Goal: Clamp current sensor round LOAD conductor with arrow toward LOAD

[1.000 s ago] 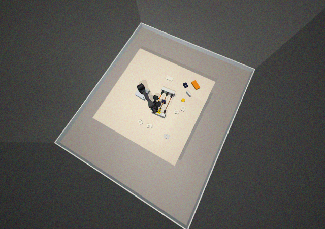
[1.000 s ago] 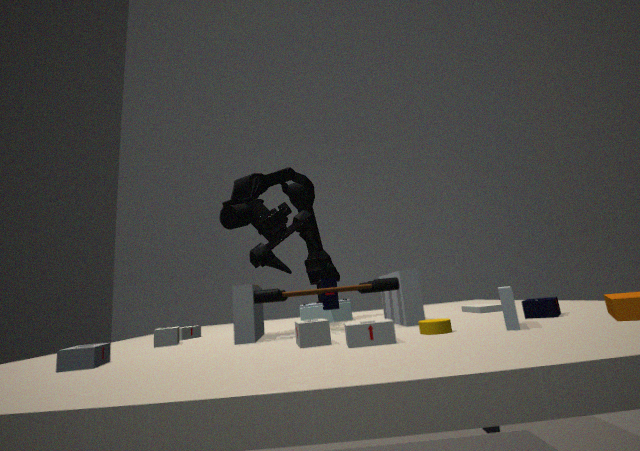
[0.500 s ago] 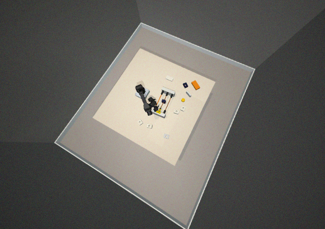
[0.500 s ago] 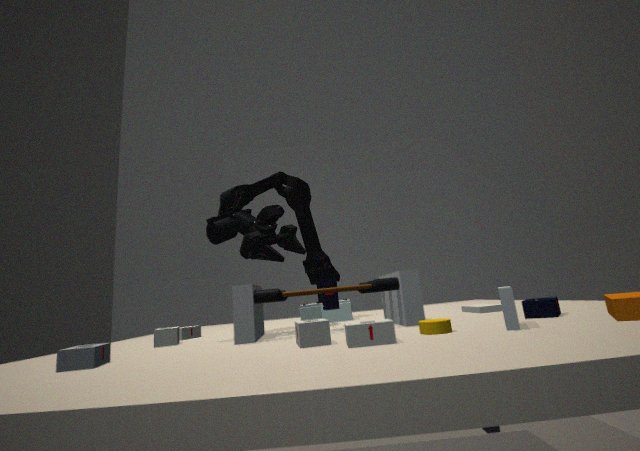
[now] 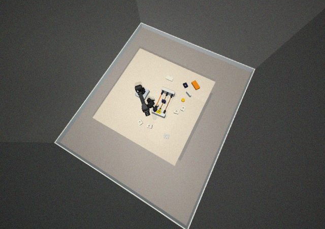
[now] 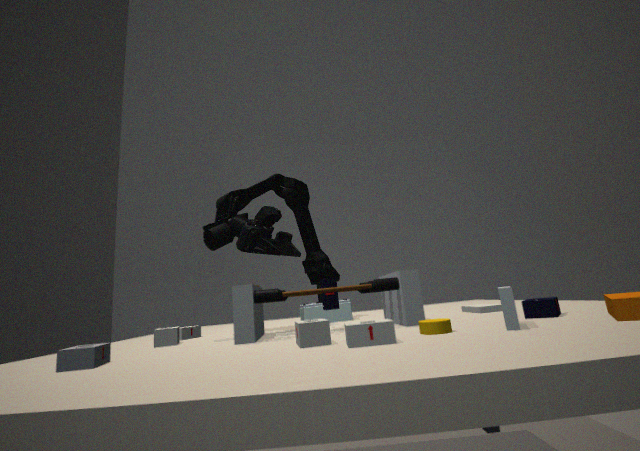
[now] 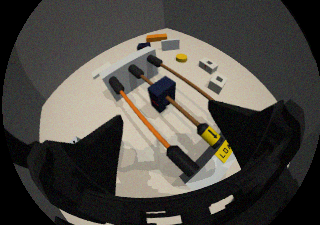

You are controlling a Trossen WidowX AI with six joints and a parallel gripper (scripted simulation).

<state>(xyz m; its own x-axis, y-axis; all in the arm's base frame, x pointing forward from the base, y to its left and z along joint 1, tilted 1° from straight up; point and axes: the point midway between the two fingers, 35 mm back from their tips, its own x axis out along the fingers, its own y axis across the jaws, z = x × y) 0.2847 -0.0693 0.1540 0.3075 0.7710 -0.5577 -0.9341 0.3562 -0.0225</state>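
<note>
Three conductors run between two grey end blocks. The dark blue sensor sits round the middle conductor, which carries a yellow band and ends at the yellow LOAD marker. I cannot read the sensor's arrow or latch. My gripper is open and empty. It hangs well above the table beside the LOAD end of the rack, apart from the sensor.
A second dark blue block, an orange block, a yellow disc, an upright grey piece and several small grey blocks with red arrows stand round the rack.
</note>
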